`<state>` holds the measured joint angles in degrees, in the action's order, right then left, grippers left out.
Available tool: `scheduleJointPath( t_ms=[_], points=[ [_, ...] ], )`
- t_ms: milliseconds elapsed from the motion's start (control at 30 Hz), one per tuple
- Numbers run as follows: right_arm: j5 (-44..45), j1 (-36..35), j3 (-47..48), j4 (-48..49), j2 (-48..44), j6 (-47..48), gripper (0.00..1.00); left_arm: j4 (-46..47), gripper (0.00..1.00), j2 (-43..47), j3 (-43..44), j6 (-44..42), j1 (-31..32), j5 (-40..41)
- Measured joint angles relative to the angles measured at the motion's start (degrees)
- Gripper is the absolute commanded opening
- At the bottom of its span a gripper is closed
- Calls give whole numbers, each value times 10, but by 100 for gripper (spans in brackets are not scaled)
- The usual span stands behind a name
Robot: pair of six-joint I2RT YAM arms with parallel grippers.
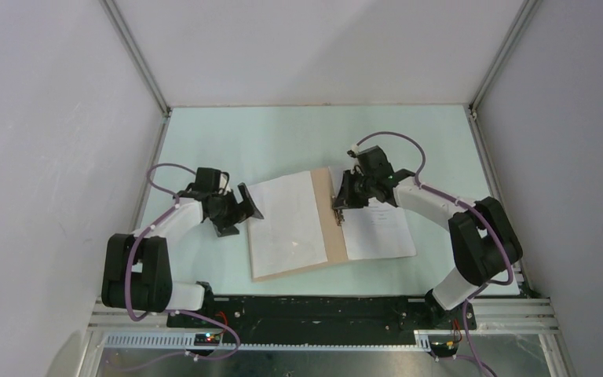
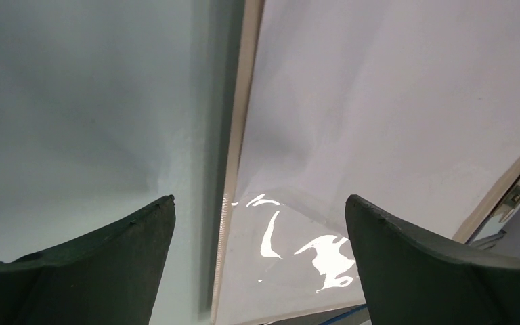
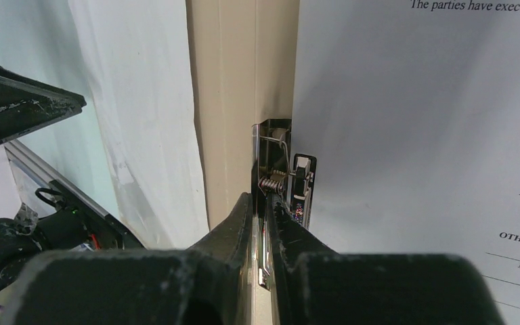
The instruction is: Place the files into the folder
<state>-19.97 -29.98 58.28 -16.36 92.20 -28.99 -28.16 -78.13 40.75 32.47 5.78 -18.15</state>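
The folder (image 1: 328,224) lies open mid-bench (image 1: 228,133), a blank sheet (image 1: 285,224) on its left leaf and a printed sheet (image 1: 378,229) just right of the spine. The right pincer (image 3: 264,203) is pressed together on the metal spine clip (image 3: 274,159); a square, firm squeeze looks best there. The left pincer (image 2: 261,203), spread wide and holding nothing at the folder's left edge, should push that sheet flat toward the spine without creasing it.

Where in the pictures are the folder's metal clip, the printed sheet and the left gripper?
metal clip (image 3: 275,152): right wrist view, on its upper metal plate.
printed sheet (image 1: 381,230): top external view, on the sheet's middle.
left gripper (image 2: 261,198): left wrist view, midway between its open fingertips.
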Motion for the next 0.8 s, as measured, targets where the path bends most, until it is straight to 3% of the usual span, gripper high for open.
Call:
scheduleJointPath(
  t_ms=[800],
  points=[
    [-48, 32, 0, -15, -39, -15, 0, 82, 100, 43, -13, 15, 18, -122]
  ],
)
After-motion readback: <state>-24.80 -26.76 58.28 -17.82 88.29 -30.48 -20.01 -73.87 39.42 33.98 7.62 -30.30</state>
